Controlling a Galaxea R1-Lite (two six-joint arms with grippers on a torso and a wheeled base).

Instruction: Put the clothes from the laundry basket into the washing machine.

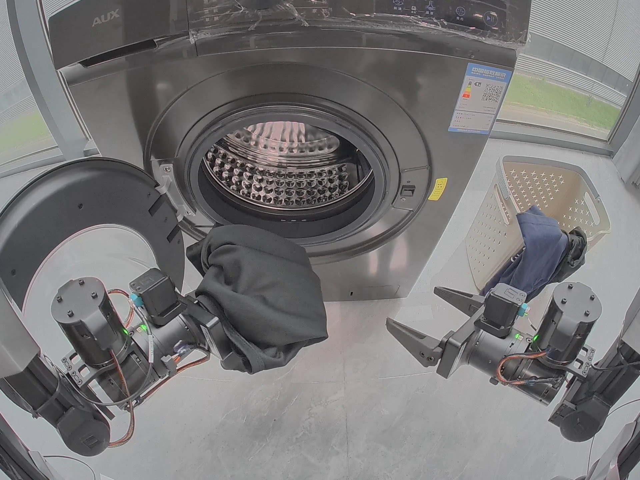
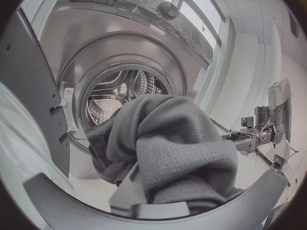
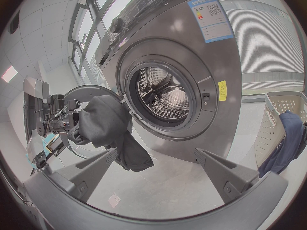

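Taking the head view as a clock face, we see the dark grey garment bunched into a rounded lump at 7 o'clock from the drum. It is outside the washing machine, in front of the lower rim of the opening. Its long axis runs from 11 o'clock, near that rim, down to 5 o'clock, where a loose fold droops toward the floor without reaching it. The knit is matte and finely perforated, creased in thick soft folds.

The left gripper is clamped on this garment, and the cloth drapes over both fingers and hides their tips. The left arm sits low at 8 o'clock with its wrist roughly level, pointing toward the machine's front.

The right gripper sits at 4 o'clock with its 2 wedge-shaped dark fingers spread wide apart and nothing between them. It is aimed toward 10 o'clock, well clear of the garment.

The machine is brushed grey metal, with clear film wrinkled across its top panel. Its round door stands swung open at 9 o'clock. The drum is shiny steel, studded with rows of small bumps.

At 3 o'clock stands the laundry basket, beige perforated plastic, tilted. A navy garment hangs over its near rim.
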